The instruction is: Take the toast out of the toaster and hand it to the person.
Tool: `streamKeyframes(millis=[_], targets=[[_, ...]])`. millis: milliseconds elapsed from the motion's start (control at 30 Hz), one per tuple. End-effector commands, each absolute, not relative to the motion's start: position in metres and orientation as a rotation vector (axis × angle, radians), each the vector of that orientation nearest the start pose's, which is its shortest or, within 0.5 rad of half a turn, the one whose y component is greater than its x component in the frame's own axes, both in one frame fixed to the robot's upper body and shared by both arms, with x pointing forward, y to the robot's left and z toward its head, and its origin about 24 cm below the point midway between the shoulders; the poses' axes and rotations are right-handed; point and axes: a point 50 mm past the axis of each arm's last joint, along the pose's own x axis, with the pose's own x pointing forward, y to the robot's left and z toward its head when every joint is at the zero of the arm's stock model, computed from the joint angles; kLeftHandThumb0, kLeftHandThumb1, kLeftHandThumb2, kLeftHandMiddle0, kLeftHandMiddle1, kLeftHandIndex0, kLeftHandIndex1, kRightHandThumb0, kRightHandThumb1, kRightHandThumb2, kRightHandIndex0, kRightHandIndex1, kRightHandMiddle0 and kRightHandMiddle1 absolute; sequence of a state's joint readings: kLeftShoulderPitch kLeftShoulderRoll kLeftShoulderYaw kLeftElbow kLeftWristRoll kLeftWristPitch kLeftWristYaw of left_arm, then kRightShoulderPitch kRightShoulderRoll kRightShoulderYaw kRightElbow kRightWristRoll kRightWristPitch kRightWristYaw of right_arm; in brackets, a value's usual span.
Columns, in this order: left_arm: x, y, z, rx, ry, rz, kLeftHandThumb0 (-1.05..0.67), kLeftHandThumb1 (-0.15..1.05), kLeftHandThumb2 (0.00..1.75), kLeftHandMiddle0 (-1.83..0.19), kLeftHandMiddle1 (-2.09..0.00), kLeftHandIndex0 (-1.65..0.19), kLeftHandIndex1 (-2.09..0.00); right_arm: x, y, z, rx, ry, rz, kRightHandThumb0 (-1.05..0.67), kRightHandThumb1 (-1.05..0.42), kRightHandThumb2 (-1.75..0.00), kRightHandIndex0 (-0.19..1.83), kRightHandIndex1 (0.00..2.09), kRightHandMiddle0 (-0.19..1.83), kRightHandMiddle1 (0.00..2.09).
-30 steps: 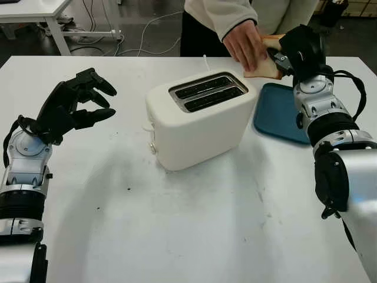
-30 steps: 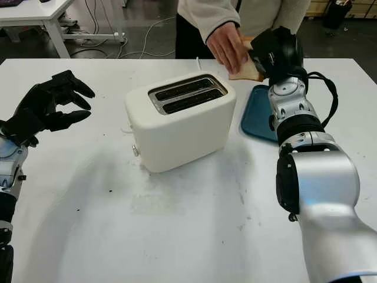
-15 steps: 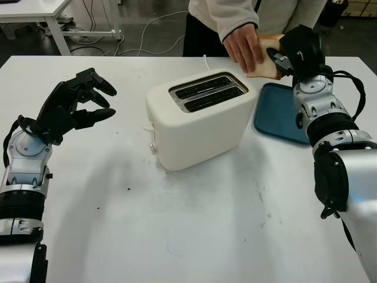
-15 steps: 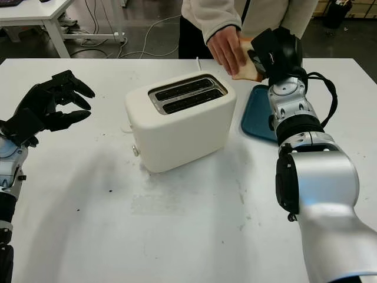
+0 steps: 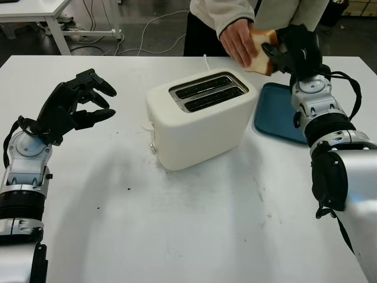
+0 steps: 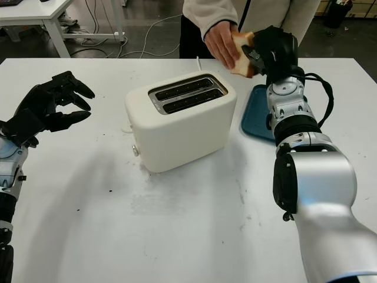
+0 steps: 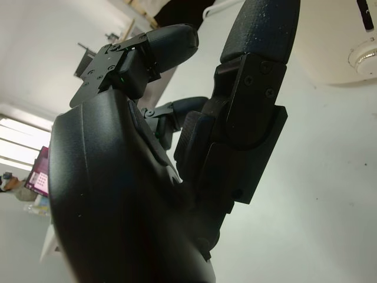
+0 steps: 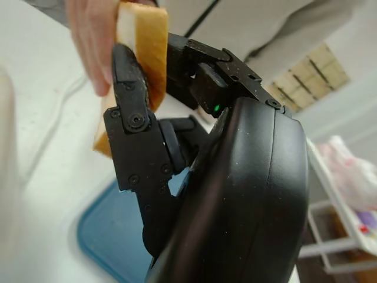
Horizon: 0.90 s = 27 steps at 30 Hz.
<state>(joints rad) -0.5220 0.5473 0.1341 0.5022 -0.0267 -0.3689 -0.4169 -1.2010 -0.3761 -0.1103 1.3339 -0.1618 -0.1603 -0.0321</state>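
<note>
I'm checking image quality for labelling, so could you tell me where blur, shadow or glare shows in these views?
Right wrist view: the person's hand is blurred beside the toast, the right hand sharper. Left eye view: soft shadows beside the toaster, no harsh glare on the table. Left wrist view: the left hand is dark against a bright backdrop.

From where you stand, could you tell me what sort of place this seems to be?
Probably a robotics lab or workshop, not a kitchen: the toaster sits on a plain white worktable, loose cables trail across the bare floor behind it, and another white bench stands in the far corner.
</note>
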Motion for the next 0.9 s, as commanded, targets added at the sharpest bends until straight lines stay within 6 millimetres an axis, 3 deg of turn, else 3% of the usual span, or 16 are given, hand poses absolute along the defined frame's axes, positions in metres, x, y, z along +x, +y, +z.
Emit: streamKeyframes(millis=[0, 67, 167, 333, 600, 767, 867], targets=[[0.333, 0.256, 0.155, 0.535, -0.342, -0.238, -1.05, 0.92, 0.08, -0.36, -1.46, -0.33, -1.38, 0.421, -0.215, 0.187, -0.413, -0.061, -0.097, -0.88, -0.92, -0.13, 0.16, 0.06, 0.21, 0.03], [0.332, 0.256, 0.155, 0.536, -0.343, -0.238, -1.05, 0.92, 0.08, -0.36, -1.46, -0.33, -1.38, 0.421, -0.216, 0.188, -0.434, -0.052, -0.078, -0.97, -0.92, -0.12, 0.03, 0.01, 0.06, 0.01], [0.332, 0.256, 0.155, 0.525, -0.340, -0.237, -1.05, 0.92, 0.07, -0.36, -1.46, -0.34, -1.38, 0.420, -0.220, 0.189, -0.498, -0.064, -0.060, -1.04, -0.92, -0.14, 0.00, 0.00, 0.01, 0.00], [0.332, 0.257, 0.155, 0.524, -0.337, -0.233, -1.05, 0.92, 0.06, -0.37, -1.46, -0.35, -1.37, 0.417, -0.228, 0.192, -0.513, -0.094, -0.079, -1.04, -0.92, -0.10, 0.00, 0.00, 0.00, 0.00], [0.328, 0.260, 0.153, 0.515, -0.333, -0.227, -1.05, 0.92, 0.06, -0.40, -1.42, -0.39, -1.33, 0.403, -0.240, 0.189, -0.481, -0.258, -0.055, -1.05, -0.92, -0.26, 0.03, 0.02, 0.08, 0.03], [0.322, 0.261, 0.150, 0.504, -0.326, -0.232, -1.05, 0.92, 0.05, -0.40, -1.39, -0.40, -1.28, 0.380, -0.246, 0.171, -0.326, -0.390, 0.063, -0.95, -0.92, -0.19, 0.00, 0.00, 0.04, 0.01], [0.315, 0.261, 0.145, 0.480, -0.326, -0.215, -1.05, 0.92, 0.02, -0.46, -1.33, -0.44, -1.22, 0.361, -0.245, 0.151, -0.157, -0.413, 0.101, -0.93, -0.92, -0.09, 0.02, 0.01, 0.05, 0.01]])
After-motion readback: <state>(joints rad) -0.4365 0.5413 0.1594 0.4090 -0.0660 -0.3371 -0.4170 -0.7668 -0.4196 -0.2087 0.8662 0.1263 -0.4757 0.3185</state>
